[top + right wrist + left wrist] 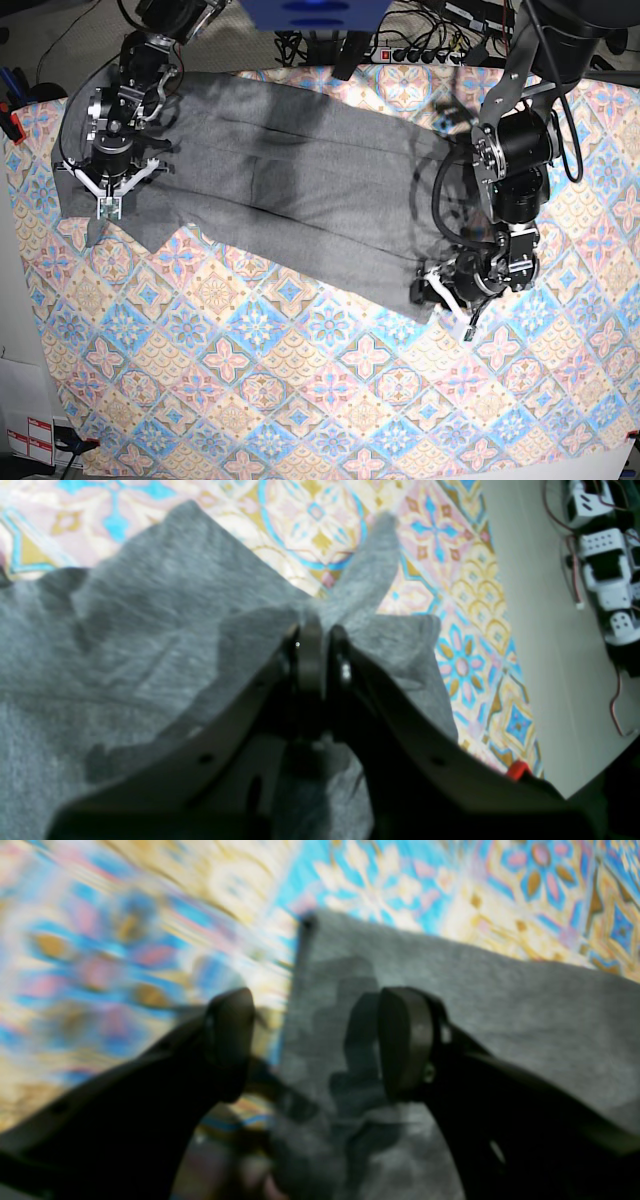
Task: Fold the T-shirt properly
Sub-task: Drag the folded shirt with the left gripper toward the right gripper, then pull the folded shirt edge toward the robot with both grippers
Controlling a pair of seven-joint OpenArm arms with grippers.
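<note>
Right tool clenched on a bunched corner of the grey T-shirt spread across the tablecloth, left tool spread, seemingly about to grip its hem.

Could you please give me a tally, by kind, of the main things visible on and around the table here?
T-shirt: 1
Tablecloth: 1
Grippers: 2, the left gripper and the right gripper
Total: 4
</note>
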